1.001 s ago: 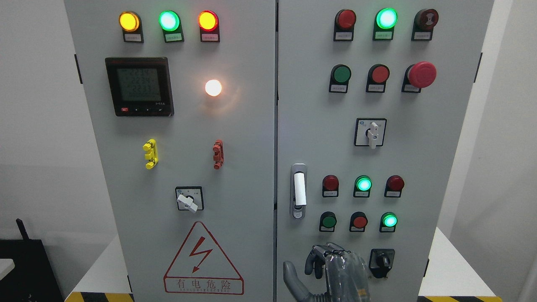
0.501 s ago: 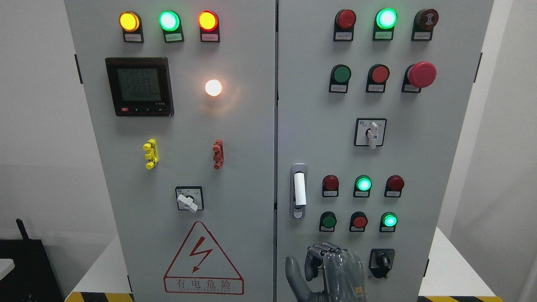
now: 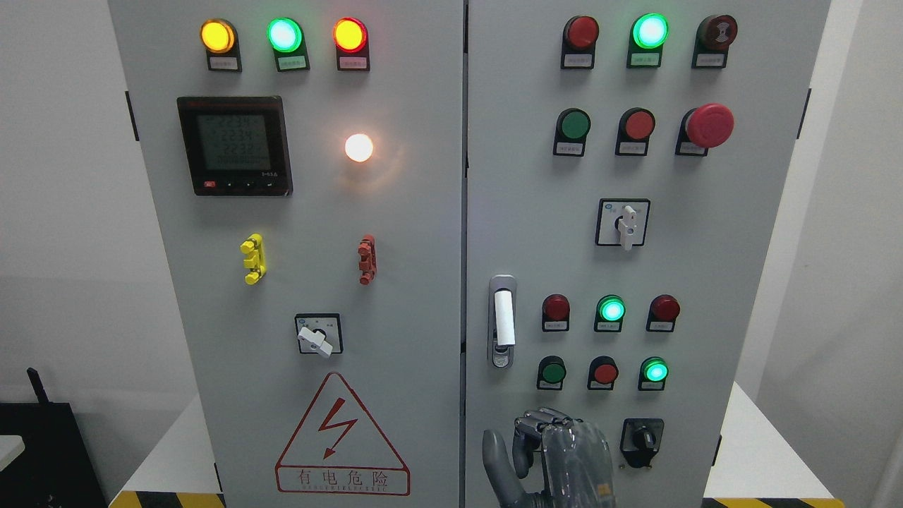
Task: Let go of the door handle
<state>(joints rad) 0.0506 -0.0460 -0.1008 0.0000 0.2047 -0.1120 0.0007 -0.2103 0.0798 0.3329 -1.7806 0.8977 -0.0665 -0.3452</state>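
I am watching a hand [image 3: 547, 458] at the bottom edge of the cabinet's right door [image 3: 705, 247]; my right arm is carrying it near mid-frame. Its fingers [image 3: 542, 423] are curling loosely with the thumb apart, gripping nothing. The door handle [image 3: 502, 321] is sitting just above it and slightly left, clear of contact, near that door's left edge. The handle is a slim white lever in a grey metal recess, its long axis running vertically. I am judging the release as done. The hand looks dark, glossy, jointed metal.
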